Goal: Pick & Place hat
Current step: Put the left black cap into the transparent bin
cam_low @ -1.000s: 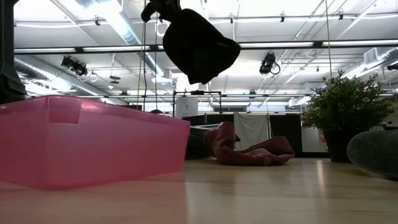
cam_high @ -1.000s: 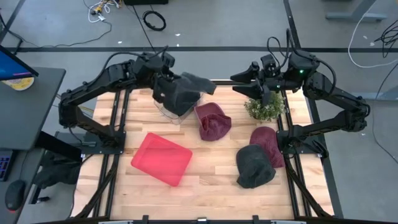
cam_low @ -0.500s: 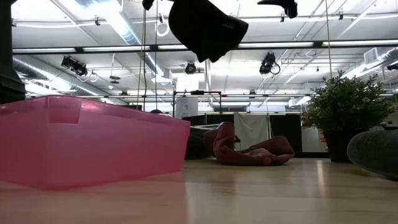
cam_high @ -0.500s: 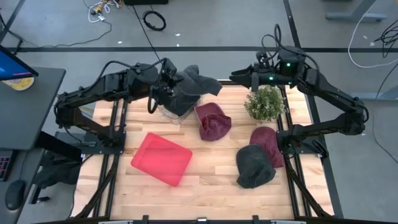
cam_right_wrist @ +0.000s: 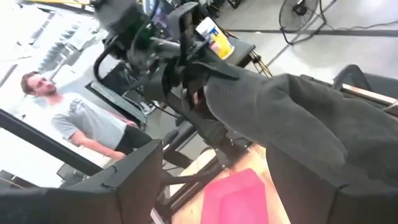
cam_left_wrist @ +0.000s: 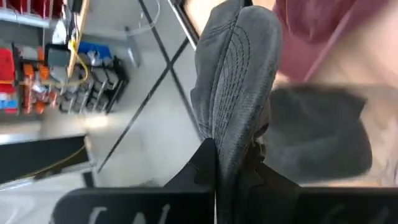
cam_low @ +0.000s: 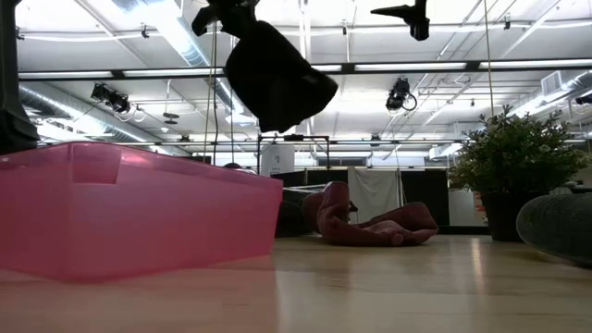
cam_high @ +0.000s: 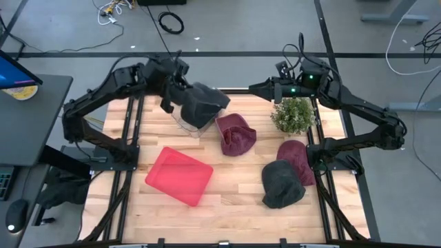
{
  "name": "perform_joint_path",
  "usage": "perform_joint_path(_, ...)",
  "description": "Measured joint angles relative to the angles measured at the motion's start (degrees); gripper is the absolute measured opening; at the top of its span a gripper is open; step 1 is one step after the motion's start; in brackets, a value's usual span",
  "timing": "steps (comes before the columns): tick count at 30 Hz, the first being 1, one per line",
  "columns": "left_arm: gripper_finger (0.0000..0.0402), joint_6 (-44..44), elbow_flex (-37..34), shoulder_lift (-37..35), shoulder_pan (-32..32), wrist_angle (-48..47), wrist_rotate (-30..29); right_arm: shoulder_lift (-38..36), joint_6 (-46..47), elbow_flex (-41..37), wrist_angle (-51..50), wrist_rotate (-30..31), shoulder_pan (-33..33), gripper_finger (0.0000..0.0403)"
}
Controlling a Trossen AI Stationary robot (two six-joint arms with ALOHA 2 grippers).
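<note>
- My left end effector (cam_high: 180, 93) is raised over the far-left part of the light wooden slatted counter (cam_high: 227, 196), arm bent up and reaching inward, fingers clamped on a fold of the dark grey hat (cam_high: 200, 105).
- In the left wrist view that fabric (cam_left_wrist: 239, 87) runs straight up from between the two dark fingers, so the grip is firm.
- From the low view the hat (cam_low: 273, 76) hangs well clear of the counter, drooping from the end effector (cam_low: 231, 9) near the top edge.
- Against half a second ago, the hat has swung back toward the left and dropped a little in the low view; from above it sits more compactly under the wrist.
- My right end effector (cam_high: 256, 87) is stretched out over the far edge, pointing toward the left arm; its fingers are partly apart. It has moved lower since then.
- On the counter, left to right: a pink translucent plastic bin (cam_high: 178, 176), a maroon hat (cam_high: 236, 134) near the middle, a small green potted plant (cam_high: 294, 114), a second maroon hat (cam_high: 296, 157) touching another dark grey hat (cam_high: 281, 183).
- Beyond the counter: grey floor with loose cables (cam_high: 171, 22), and a person in a grey shirt (cam_right_wrist: 87, 127) in the right wrist view.
</note>
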Motion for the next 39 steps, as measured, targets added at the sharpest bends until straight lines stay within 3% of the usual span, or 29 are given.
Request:
perform_joint_path(2, 0.0012, 2.62, 0.0, 0.0, 1.65, 0.78, 2.41, -0.01, 0.28, -0.53, 0.06, -0.02, 0.0, 0.0288)
perform_joint_path(5, 0.0012, 11.73, 0.11, 1.05, 2.28, 1.76, 1.57, 0.03, 1.02, -0.91, 0.63, -0.02, 0.0, 0.0288)
perform_joint_path(14, 0.0012, 33.08, 0.02, 9.17, 3.03, -1.38, -7.85, 0.01, 2.99, -2.57, 4.58, -0.02, 0.02, 0.0288)
perform_joint_path(21, 0.0012, 33.94, 0.04, 10.69, 3.86, 0.73, -5.77, 0.01, 2.99, -2.68, 5.56, 0.08, 0.04, 0.0288)
perform_joint_path(27, 0.0012, 23.02, 0.0, 10.75, 4.24, -1.57, -3.34, 0.01, 3.19, -2.68, 5.7, 0.11, 0.04, 0.0288)
perform_joint_path(30, 0.0012, 4.84, 0.0, 10.75, 3.37, 2.18, -5.34, 0.01, 2.99, -2.68, 5.67, 0.17, 0.04, 0.0288)
perform_joint_path(36, 0.002, -35.29, 0.2, 10.35, 1.48, 4.54, -15.51, 0.01, 2.32, -2.68, 5.66, 0.18, 0.04, 0.0288)
perform_joint_path(39, 0.0016, -48.07, 0.2, 9.68, 1.23, 1.29, -13.15, 0.01, 1.76, -2.68, 5.65, 0.19, 0.04, 0.0288)
